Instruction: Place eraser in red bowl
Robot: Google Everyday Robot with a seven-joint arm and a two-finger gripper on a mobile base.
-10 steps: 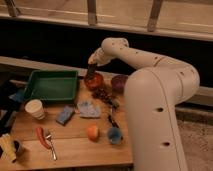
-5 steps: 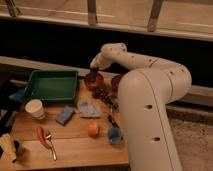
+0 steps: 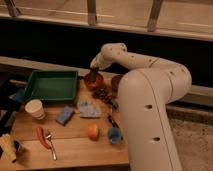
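The small orange-red bowl (image 3: 93,83) stands on the wooden table just right of the green tray. My gripper (image 3: 93,70) hangs tilted over the bowl, its tip at the rim. A dark narrow shape (image 3: 93,76) sits right under the gripper, over the bowl's dark inside; it looks like the eraser. I cannot tell whether it is still held or lies in the bowl. The white arm reaches in from the right.
A green tray (image 3: 50,86) is at the back left. Also on the table are a paper cup (image 3: 35,108), a blue-grey sponge (image 3: 64,114), a cloth (image 3: 90,108), an orange fruit (image 3: 92,131), a blue cup (image 3: 114,135), a spoon (image 3: 50,143) and a dark bowl (image 3: 115,82).
My gripper has come down a little, closer to the red bowl. The other things on the table have not moved.
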